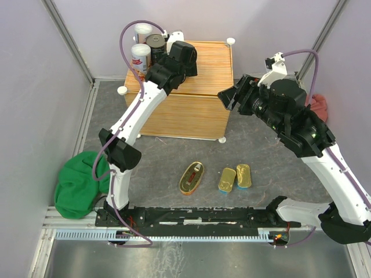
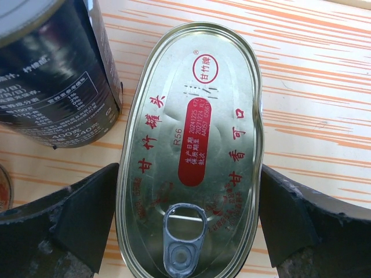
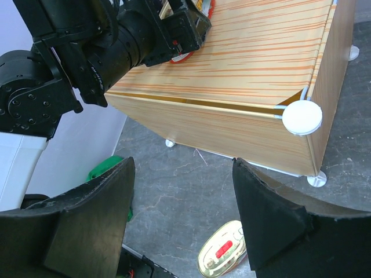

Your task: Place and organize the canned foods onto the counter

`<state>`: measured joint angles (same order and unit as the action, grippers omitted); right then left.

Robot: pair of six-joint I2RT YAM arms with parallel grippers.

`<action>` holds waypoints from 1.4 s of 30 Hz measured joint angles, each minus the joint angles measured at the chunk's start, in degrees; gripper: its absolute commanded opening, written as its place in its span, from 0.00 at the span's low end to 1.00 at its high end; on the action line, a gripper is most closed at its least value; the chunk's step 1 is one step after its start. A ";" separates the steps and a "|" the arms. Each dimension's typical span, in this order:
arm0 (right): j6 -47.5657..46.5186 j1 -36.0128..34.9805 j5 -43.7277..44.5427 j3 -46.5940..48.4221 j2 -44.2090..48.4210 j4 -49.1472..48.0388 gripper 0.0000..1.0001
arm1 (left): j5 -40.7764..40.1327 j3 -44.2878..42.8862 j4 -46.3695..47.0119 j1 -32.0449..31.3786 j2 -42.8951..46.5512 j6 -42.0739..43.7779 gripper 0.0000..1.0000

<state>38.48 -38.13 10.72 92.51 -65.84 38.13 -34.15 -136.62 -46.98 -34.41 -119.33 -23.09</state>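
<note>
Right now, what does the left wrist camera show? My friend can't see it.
An oval gold tin with red writing lies flat on the wood-grain counter, pull tab nearest the camera, with the black fingers of the left tool close on each side. A dark round tin stands beside it at upper left.

Carried on table (image 1: pixel 174 156): counter (image 1: pixel 197 110) at back, oval tin (image 1: pixel 191 177), two rectangular tins (image 1: pixel 226 179) (image 1: pixel 243 175), green cloth (image 1: pixel 75 188) left, red cloth (image 1: pixel 319 107) right. On counter: two cylinders (image 1: pixel 141 57) (image 1: pixel 142 32), dark tin (image 1: pixel 155 41), second oval tin (image 2: pixel 194 150).
</note>
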 measured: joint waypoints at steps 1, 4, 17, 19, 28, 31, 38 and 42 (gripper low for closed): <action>-0.07 0.00 0.00 -0.07 0.00 -0.02 0.76 | -0.02 0.20 0.28 0.00 0.00 0.00 0.99; -0.24 0.00 0.00 -0.09 0.00 -0.02 0.76 | 0.22 1.68 1.73 0.00 0.37 0.02 0.99; -0.20 0.00 0.04 -0.76 0.72 0.02 0.76 | 1.70 13.20 7.85 -0.83 7.98 0.00 1.00; -0.17 0.00 0.04 -0.79 0.79 0.02 0.76 | 1.57 13.62 7.96 -1.14 8.22 0.00 0.99; -0.11 0.00 0.04 -0.94 1.40 0.02 0.75 | -1.42 20.33 10.25 -3.61 12.90 0.07 0.85; 0.09 0.00 0.07 -0.94 1.42 0.02 0.76 | -2.91 25.00 13.00 -4.39 15.76 0.46 0.77; 0.28 0.00 0.04 -1.20 1.46 0.04 0.76 | -5.18 30.18 18.10 -4.85 18.14 2.40 0.70; 0.28 0.00 0.04 -1.25 1.46 0.04 0.76 | -5.42 30.34 19.41 -4.90 18.12 3.69 0.66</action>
<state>38.76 -38.13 10.76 91.26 -64.38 38.17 -39.57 -106.28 -27.57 -39.31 -101.21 -19.40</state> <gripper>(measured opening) 0.757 0.682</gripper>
